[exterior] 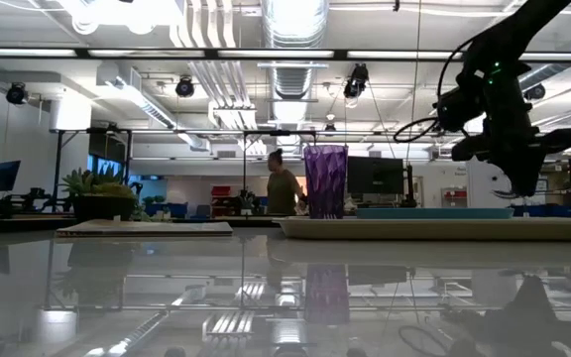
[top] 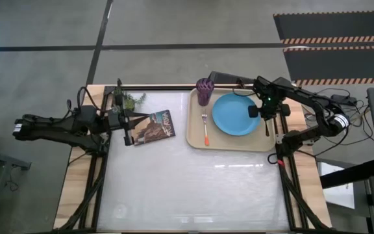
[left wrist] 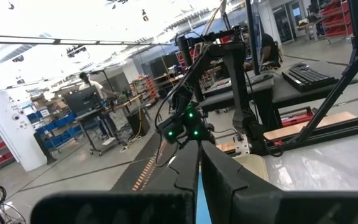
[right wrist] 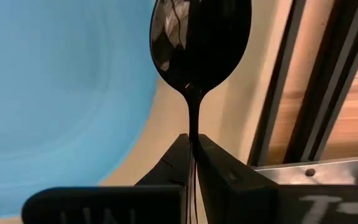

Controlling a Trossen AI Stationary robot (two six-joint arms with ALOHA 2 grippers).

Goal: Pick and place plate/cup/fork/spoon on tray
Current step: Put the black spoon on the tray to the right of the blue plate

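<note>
The beige tray (top: 195,139) lies at the table's far right. On it are the light-blue plate (top: 234,115), the purple cup (top: 204,91) standing at its far left corner, and the orange-handled fork (top: 205,129) lying left of the plate. My right gripper (top: 267,117) hovers over the tray's right part, beside the plate's right edge, shut on the dark spoon (right wrist: 200,38). In the low view my right gripper (exterior: 512,169) is above the tray (exterior: 434,228). My left gripper (top: 130,132) waits shut and empty at the far left, by the book. My right gripper pinches the spoon's thin handle (right wrist: 194,127) between its two fingers (right wrist: 169,171), which point down from above and cross it. The spoon is held roughly level, oval bowl (right wrist: 200,38) toward the far side, clear of the tray between the plate (right wrist: 55,93) and the tray's right rim.
A small picture book (top: 153,126) lies left of the tray and a green potted plant (top: 130,99) stands behind it at the far edge. The table's black frame rail (right wrist: 291,87) runs just right of the tray. The near half of the table is glossy and bare.
</note>
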